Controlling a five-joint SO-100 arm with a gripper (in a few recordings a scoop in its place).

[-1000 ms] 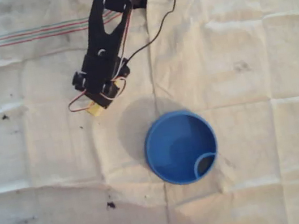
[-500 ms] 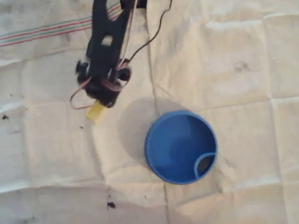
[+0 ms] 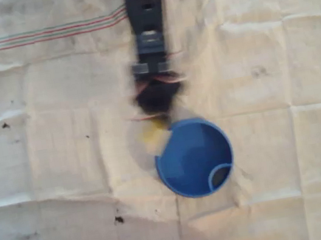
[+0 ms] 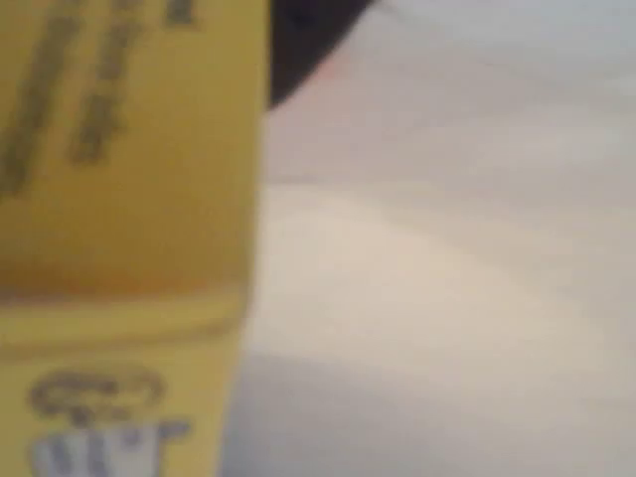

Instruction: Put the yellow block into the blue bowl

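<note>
End effector (image 3: 154,110) is showing as a motion-blurred dark mass in the overhead view, just above and left of the blue bowl (image 3: 194,157); jaw gap is unreadable in the blur. The yellow block (image 3: 152,132) is hanging below it as a pale smear, touching or just outside the bowl's upper-left rim, and in the wrist view the block (image 4: 119,238) is filling the left side of the frame at close range, printed face toward the lens, so I'm judging it is clamped on the block. Step in hand: carry phase, block lifted and nearing the bowl, not yet over the opening. Next move is calling for a short shift toward lower right in the overhead view to centre the block over the bowl, then a release. Watch the near rim, since the low end of the block could clip it. The loop-shaped part inside the bowl is sitting at lower right, away from the approach. The cloth-covered desk (image 3: 274,64) around the bowl is giving open room right and left.
</note>
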